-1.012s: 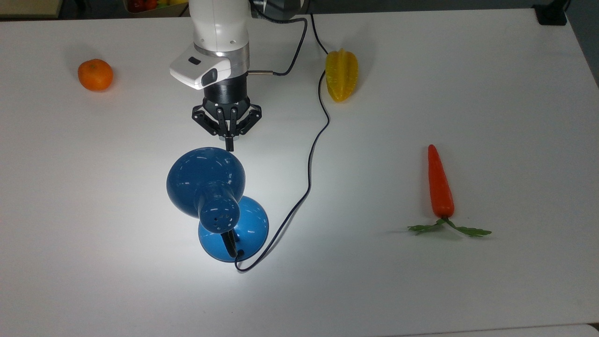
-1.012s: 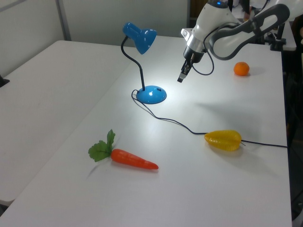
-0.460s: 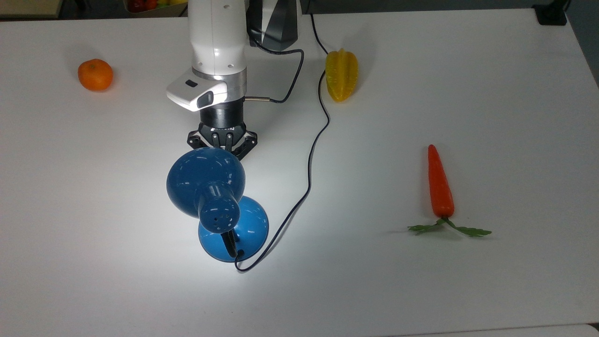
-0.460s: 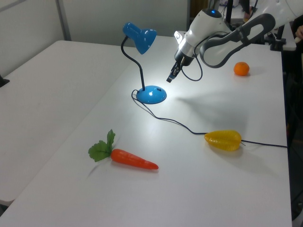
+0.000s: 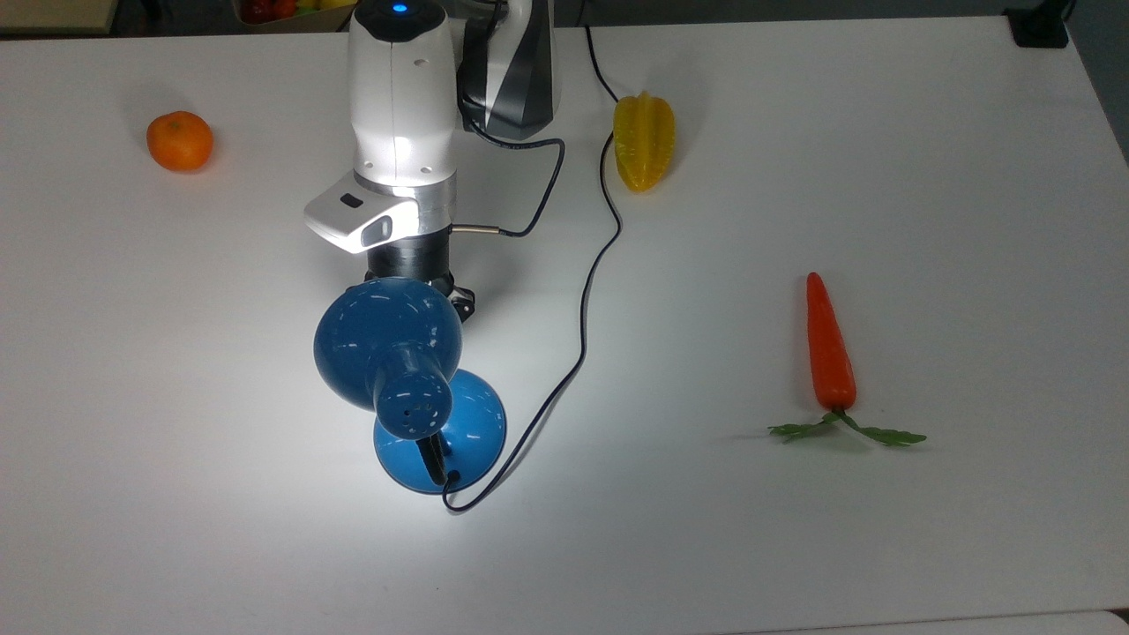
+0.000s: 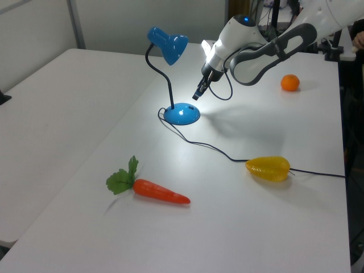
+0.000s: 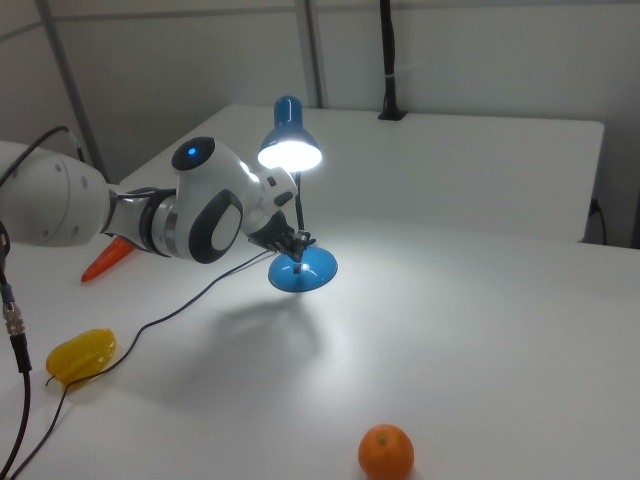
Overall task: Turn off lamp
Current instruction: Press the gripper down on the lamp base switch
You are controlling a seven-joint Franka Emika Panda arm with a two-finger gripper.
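The blue lamp stands lit on the white table, its bell shade [image 5: 388, 344] over the round base [image 5: 472, 428] in the top view. In the right view the shade [image 7: 288, 146] glows and a bright pool lies around the base [image 7: 303, 270]. My gripper [image 6: 197, 95] hangs shut and empty just above and behind the base [image 6: 182, 114] in the left view, below the shade [image 6: 168, 45]. In the top view the shade hides the fingers. The thin black cord [image 5: 586, 291] runs from the base toward the table's far side.
An orange [image 5: 179, 140] lies at the top view's far left. A yellow starfruit [image 5: 644, 141] lies beside the cord, and a carrot [image 5: 829, 348] with green leaves lies to the top view's right. My arm's own cable loops near the wrist.
The arm has moved toward the lamp and lower. In the top view the gripper has slid under the shade; in the left view it now hangs close to the base. The lamp stays lit.
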